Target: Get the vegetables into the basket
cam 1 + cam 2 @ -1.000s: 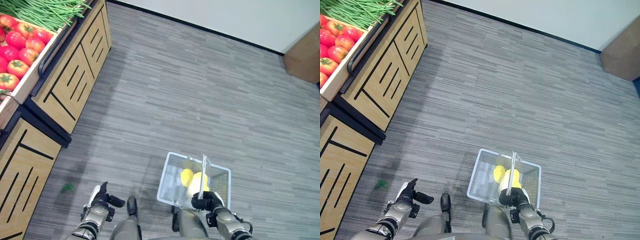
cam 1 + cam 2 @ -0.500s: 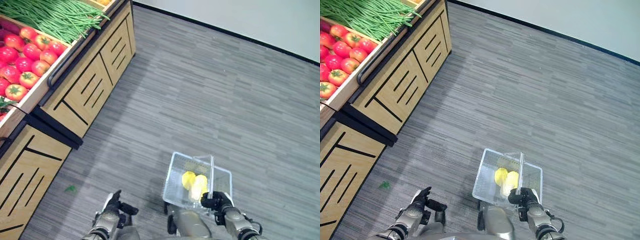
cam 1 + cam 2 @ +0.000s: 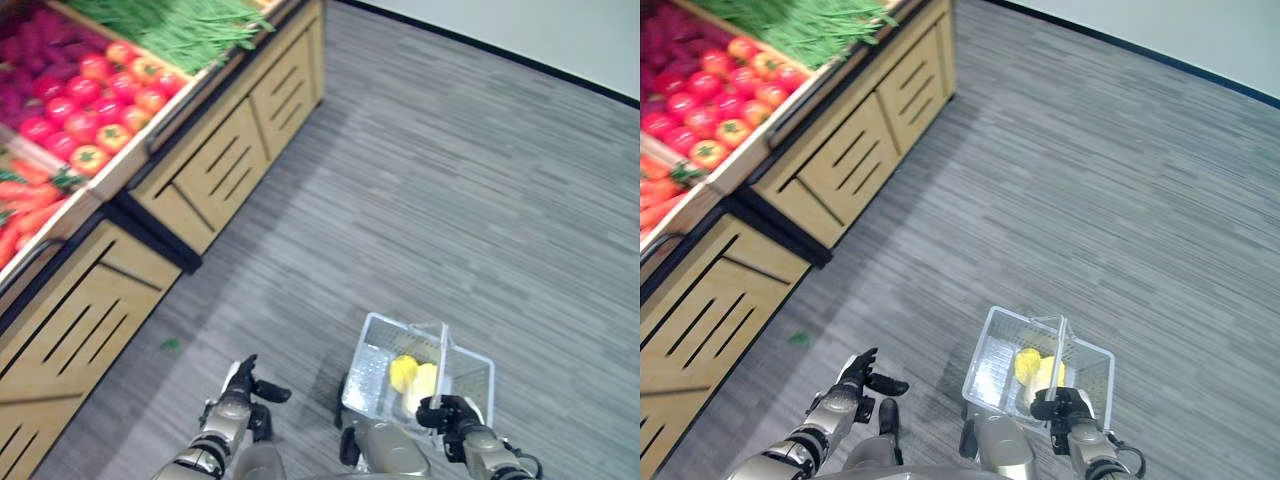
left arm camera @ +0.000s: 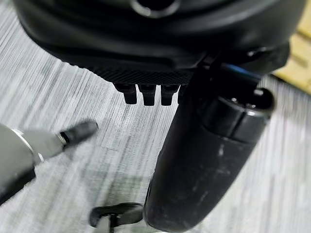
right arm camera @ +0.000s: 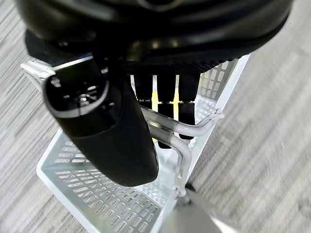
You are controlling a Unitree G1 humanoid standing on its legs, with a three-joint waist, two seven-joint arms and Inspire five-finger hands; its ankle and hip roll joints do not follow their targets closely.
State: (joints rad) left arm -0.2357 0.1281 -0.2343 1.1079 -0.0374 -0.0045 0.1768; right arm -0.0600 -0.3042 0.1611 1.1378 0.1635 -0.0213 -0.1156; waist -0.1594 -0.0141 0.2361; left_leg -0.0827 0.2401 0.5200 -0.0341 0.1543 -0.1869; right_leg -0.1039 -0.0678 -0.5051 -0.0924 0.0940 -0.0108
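Plastic basket (image 3: 470, 372) with yellow vegetables (image 3: 412, 375), handle grasped by right hand (image 3: 447, 412); left hand (image 3: 240, 385) relaxed, holding nothing.

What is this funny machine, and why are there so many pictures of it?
It is a walking robot with two arms, shopping for vegetables. The two wide pictures come from cameras in its head, looking down at the grey floor. The two close-up pictures come from cameras on its wrists.

Its right hand is curled round the handle of a white basket, carrying it. Inside lie yellow vegetables; I cannot tell which kind.

Its left hand is open and holds nothing.

To the robot's left stands a wooden market stand with red tomatoes, green beans and some carrots. A small green scrap lies on the floor.
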